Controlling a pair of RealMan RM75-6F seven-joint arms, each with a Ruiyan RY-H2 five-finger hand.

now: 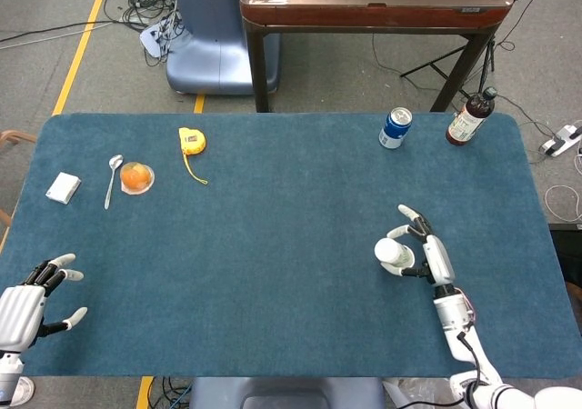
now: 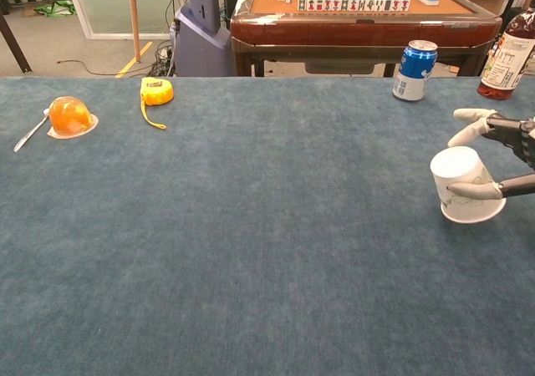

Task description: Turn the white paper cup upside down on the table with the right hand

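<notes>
The white paper cup (image 1: 393, 254) (image 2: 464, 184) is bottom-up at the right side of the blue table (image 1: 273, 245), its rim down at the cloth and still clearly tipped. My right hand (image 1: 427, 254) (image 2: 510, 134) holds it from the right: the thumb (image 2: 472, 190) presses the near wall, and other fingers lie behind the cup, partly hidden. One finger sticks out above it. My left hand (image 1: 23, 304) hovers at the near left corner with its fingers apart, holding nothing; it shows only in the head view.
A blue can (image 1: 395, 127) (image 2: 415, 70) and a brown bottle (image 1: 469, 118) (image 2: 510, 58) stand at the far right edge. At the far left lie a yellow tape measure (image 1: 191, 141), an orange jelly cup (image 1: 136, 178), a spoon (image 1: 111, 180) and a white box (image 1: 63, 187).
</notes>
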